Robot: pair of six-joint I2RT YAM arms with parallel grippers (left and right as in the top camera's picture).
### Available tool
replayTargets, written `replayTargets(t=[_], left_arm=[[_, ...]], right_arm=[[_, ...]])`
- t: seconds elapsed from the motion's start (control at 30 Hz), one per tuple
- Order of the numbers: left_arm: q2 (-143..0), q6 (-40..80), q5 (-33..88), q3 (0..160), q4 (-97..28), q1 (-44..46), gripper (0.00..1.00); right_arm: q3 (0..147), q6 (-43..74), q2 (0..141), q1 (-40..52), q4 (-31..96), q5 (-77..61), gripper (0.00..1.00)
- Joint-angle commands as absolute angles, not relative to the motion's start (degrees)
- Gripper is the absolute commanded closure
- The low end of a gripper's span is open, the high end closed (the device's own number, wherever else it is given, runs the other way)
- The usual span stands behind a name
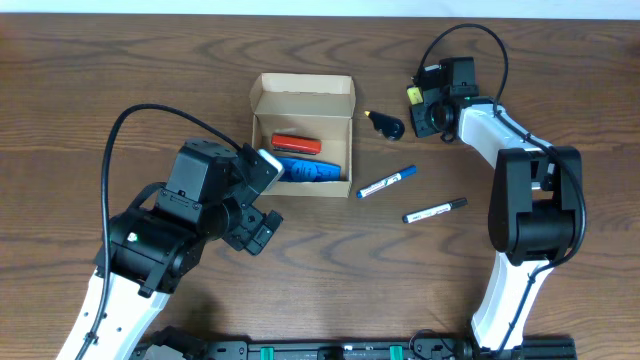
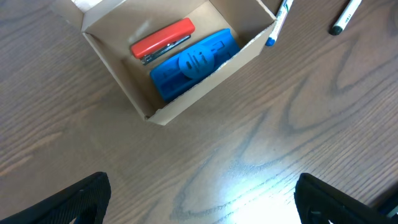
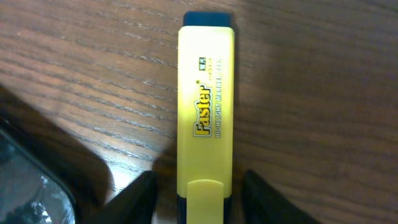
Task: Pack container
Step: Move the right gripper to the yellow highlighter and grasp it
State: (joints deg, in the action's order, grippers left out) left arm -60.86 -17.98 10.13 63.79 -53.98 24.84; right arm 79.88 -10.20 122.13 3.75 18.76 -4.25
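Note:
The container (image 1: 302, 92) is a small open tan cardboard box at the table's centre; it also shows in the left wrist view (image 2: 205, 78). Inside lie a red stapler (image 1: 296, 145) (image 2: 163, 40) and a blue object (image 1: 308, 170) (image 2: 194, 62). My left gripper (image 1: 265, 198) (image 2: 199, 205) is open and empty, over bare table just in front of the box's left corner. My right gripper (image 1: 420, 102) (image 3: 199, 199) is at the far right, open, with a finger on each side of a yellow highlighter (image 1: 413, 94) (image 3: 205, 106) lying on the table.
A blue-capped white marker (image 1: 387, 181) (image 2: 277, 25) and a black-capped white marker (image 1: 434, 210) (image 2: 345, 15) lie right of the box. A small black object (image 1: 385, 125) lies between the box and my right gripper. The table is dark wood.

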Motion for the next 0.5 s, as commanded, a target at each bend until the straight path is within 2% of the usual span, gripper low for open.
replayTargets(t=[0.0, 0.1, 0.27, 0.37, 0.47], left_arm=[[-60.47, -17.76, 10.31, 64.86, -54.17, 24.62, 0.05], [-60.47, -17.76, 10.31, 64.86, -54.17, 24.62, 0.05], [-60.47, -17.76, 10.31, 64.86, -54.15, 24.62, 0.05], [-60.47, -17.76, 10.31, 64.86, -54.17, 24.62, 0.05], [-60.47, -17.76, 10.31, 64.86, -54.17, 24.62, 0.05]], right_arm=[[80.12, -9.85, 123.04, 3.29, 18.94, -3.88, 0.62], [80.14, -9.78, 123.04, 3.29, 19.11, -3.88, 0.68], [80.14, -7.03, 123.02, 3.29, 19.53, -3.88, 0.73], [80.16, -6.11, 123.00, 3.29, 20.47, -3.88, 0.83], [80.27, -4.60, 122.43, 3.31, 22.13, -4.05, 0.88]])
